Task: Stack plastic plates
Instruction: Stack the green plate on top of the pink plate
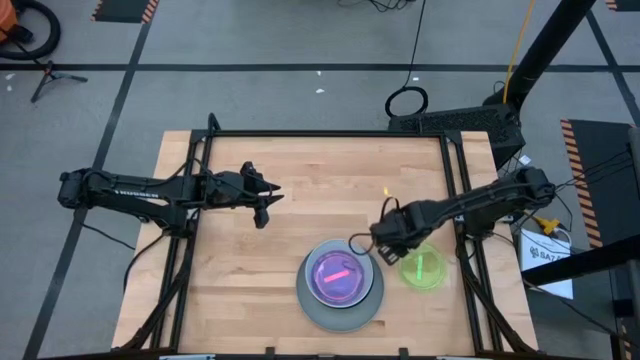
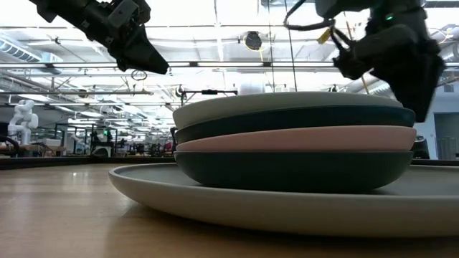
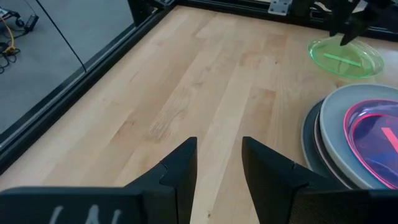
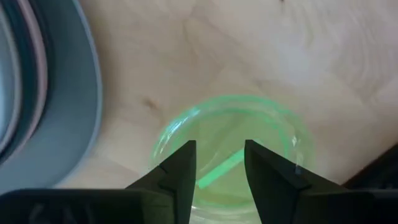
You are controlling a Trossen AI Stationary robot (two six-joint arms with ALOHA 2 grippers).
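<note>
We find the green plate (image 1: 423, 270) flat on the bench (image 1: 250, 270) at the lower right of the high view, apart from the stack. The right gripper (image 1: 385, 246) hangs just at its upper-left edge; in the right wrist view its fingers (image 4: 177, 171) stand apart over the plate (image 4: 233, 149), holding nothing. The plate is translucent, round and shallow, with a brighter green bar across its middle.

The stack (image 1: 340, 280) sits lower centre in the high view, just left of the green plate: a large grey plate (image 2: 215, 197) at the bottom, smaller ones on it, a translucent magenta plate (image 1: 338, 274) uppermost. The low view shows dark teal, pink, dark and pale layers.

The left gripper (image 1: 268, 203) waits at centre left, well apart from the plates, its fingers parted (image 3: 180, 171).
</note>
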